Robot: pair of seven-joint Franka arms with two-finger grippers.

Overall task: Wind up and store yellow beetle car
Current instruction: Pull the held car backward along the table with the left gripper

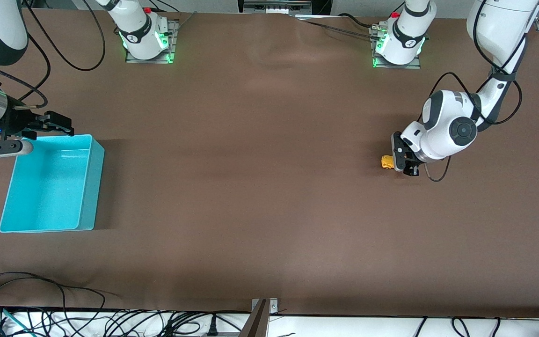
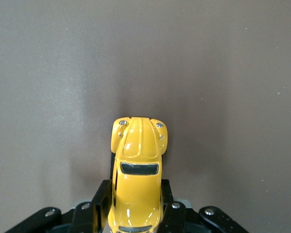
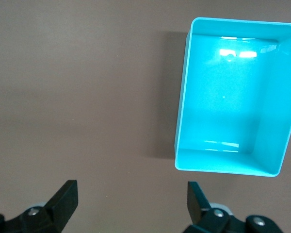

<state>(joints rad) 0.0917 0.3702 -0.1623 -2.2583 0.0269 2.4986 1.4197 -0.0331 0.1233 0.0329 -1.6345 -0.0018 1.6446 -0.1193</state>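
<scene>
Toward the left arm's end of the surface, the left tool gripped the yellow beetle car by its flanks, a light, hard, glossy toy likely slippery, while the right tool waited spread apart over the surface beside the turquoise bin, far off at the car's nine o'clock.

This is a robotics lab workstation. Two white arm bases with green status lights are bolted on metal plates along one edge of a large table covered in plain brown matting. Loose black cables trail over the table edge nearest the front camera, and cabling runs along the arms themselves.
</scene>
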